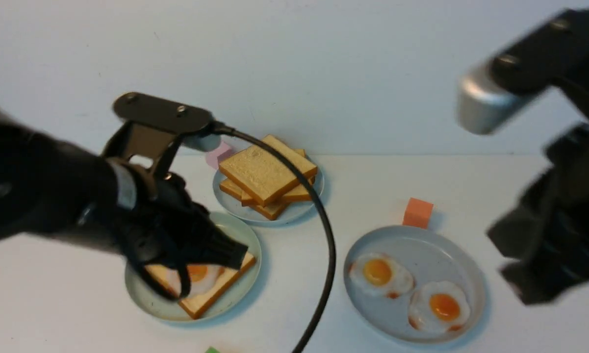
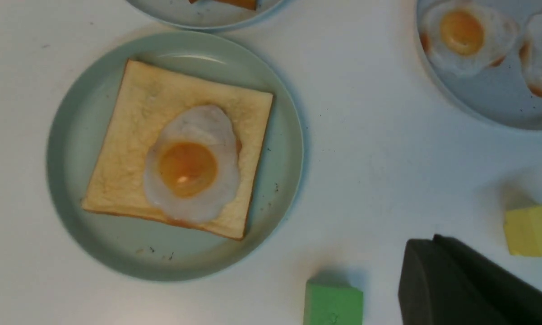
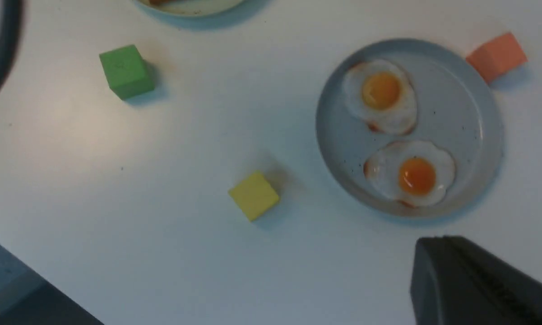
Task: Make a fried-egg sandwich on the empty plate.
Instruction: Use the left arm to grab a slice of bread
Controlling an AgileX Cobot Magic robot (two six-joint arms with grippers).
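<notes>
The pale mint-green plate [image 2: 67,135] holds one square toast slice [image 2: 131,131] with a fried egg [image 2: 192,167] lying on top. In the front view my left gripper [image 1: 243,256] hovers over this plate [image 1: 255,245] and hides part of the toast [image 1: 211,296]. Its fingers are shut with nothing in them, and they show beside the plate in the left wrist view [image 2: 422,253]. My right gripper [image 3: 433,248] is shut and empty, raised near the grey plate [image 3: 469,113]. The right arm [image 1: 559,235] is blurred at the right edge.
A stack of toast slices [image 1: 267,174] sits on a grey-blue plate [image 1: 233,206] behind. The grey plate [image 1: 422,242] carries two fried eggs [image 1: 380,273] [image 1: 441,305]. Cubes lie about: orange [image 1: 418,212], pink [image 1: 218,153], green [image 3: 126,70], yellow [image 3: 254,195]. A black cable [image 1: 326,235] arcs between the plates.
</notes>
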